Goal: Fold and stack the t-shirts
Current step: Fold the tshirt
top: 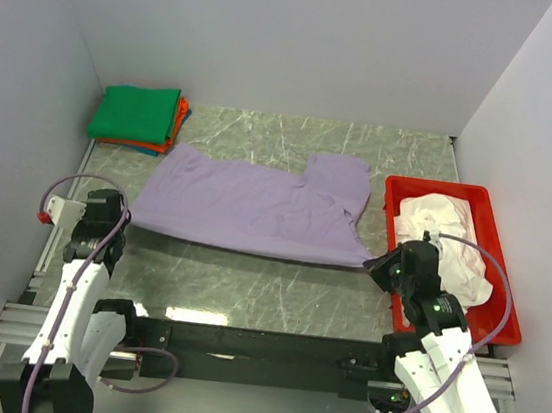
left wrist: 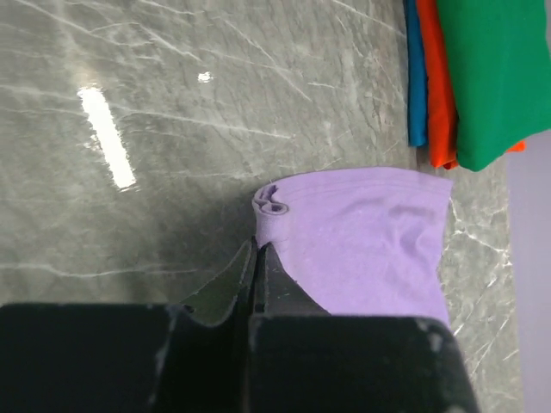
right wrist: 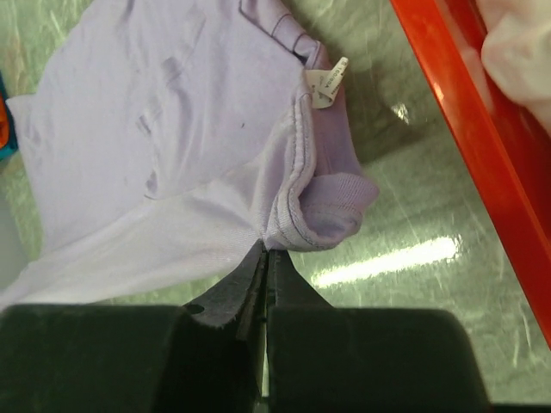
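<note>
A lavender t-shirt (top: 255, 209) lies spread across the middle of the table. My left gripper (top: 124, 216) is shut on its left corner; in the left wrist view the closed fingertips (left wrist: 258, 246) pinch the cloth's edge (left wrist: 370, 249). At the shirt's right end my right gripper (top: 378, 263) is shut on it. The right wrist view shows those tips (right wrist: 265, 248) clamped on bunched lavender fabric (right wrist: 155, 129) beside the collar, whose white neck label (right wrist: 325, 83) sticks up. Folded t-shirts are stacked at the back left, green (top: 136, 112) over orange-red and blue.
A red tray (top: 440, 186) at the right holds crumpled pale pinkish-white t-shirts (top: 448, 243), and its rim (right wrist: 456, 103) runs close to my right gripper. The folded stack (left wrist: 499, 69) lies just beyond the left gripper. White walls enclose the table on three sides.
</note>
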You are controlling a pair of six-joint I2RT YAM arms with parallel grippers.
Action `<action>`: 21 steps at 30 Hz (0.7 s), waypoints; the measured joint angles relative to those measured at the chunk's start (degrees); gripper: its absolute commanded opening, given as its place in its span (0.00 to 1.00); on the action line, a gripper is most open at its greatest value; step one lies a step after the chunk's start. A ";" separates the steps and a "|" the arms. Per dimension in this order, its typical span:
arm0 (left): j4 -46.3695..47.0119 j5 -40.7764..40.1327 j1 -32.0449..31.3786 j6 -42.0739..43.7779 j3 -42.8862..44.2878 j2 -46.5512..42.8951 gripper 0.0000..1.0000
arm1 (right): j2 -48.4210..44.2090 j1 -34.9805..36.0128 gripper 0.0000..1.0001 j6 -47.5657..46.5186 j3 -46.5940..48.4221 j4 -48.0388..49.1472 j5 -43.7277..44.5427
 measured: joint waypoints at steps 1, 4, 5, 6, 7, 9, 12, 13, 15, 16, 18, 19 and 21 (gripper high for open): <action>-0.81 -0.11 0.00 -0.37 -0.17 -1.11 0.05 | -1.05 0.00 0.00 0.11 -0.02 -0.87 -0.39; -3.56 -0.50 0.00 -1.42 -0.63 -3.06 0.20 | -4.35 0.00 0.06 0.13 -0.35 -2.93 -1.18; -4.24 -0.66 0.00 -1.86 -0.76 -3.39 0.32 | -5.11 0.00 0.21 0.15 -0.59 -3.41 -1.31; -5.16 -1.09 0.02 -2.38 -0.96 -3.82 0.38 | -6.29 0.00 0.29 0.33 -0.92 -4.13 -1.68; -5.66 -1.38 0.02 -2.64 -1.09 -4.15 0.43 | -7.37 0.00 0.37 0.17 -1.07 -5.01 -2.01; -7.10 -1.73 0.02 -3.17 -1.14 -4.90 0.59 | -8.85 -0.07 0.55 -0.07 -1.09 -6.03 -2.95; -8.00 -1.77 0.02 -3.32 -1.09 -5.99 0.65 | -8.87 -0.11 0.59 -1.29 -1.05 -6.62 -4.35; -8.02 -1.64 0.02 -2.86 -1.03 -6.25 0.65 | -8.50 -0.11 0.59 -1.62 -0.92 -6.78 -4.85; -7.69 -1.18 0.02 -1.53 -0.59 -6.21 0.65 | -7.13 -0.11 0.60 -2.56 -0.44 -6.73 -5.77; -7.13 -0.66 0.02 -0.55 -0.11 -5.97 0.65 | -5.95 -0.11 0.60 -3.19 0.09 -6.40 -6.40; -5.66 0.72 0.02 1.31 1.33 -4.37 0.64 | -2.62 -0.11 0.60 -4.61 1.66 -5.33 -7.17; -4.63 1.31 0.02 2.27 2.32 -3.26 0.63 | -0.57 -0.11 0.60 -5.22 2.80 -4.66 -7.23; -2.58 2.49 -0.02 3.93 5.29 0.96 0.63 | 4.76 -0.11 0.60 -6.45 5.95 -2.27 -7.06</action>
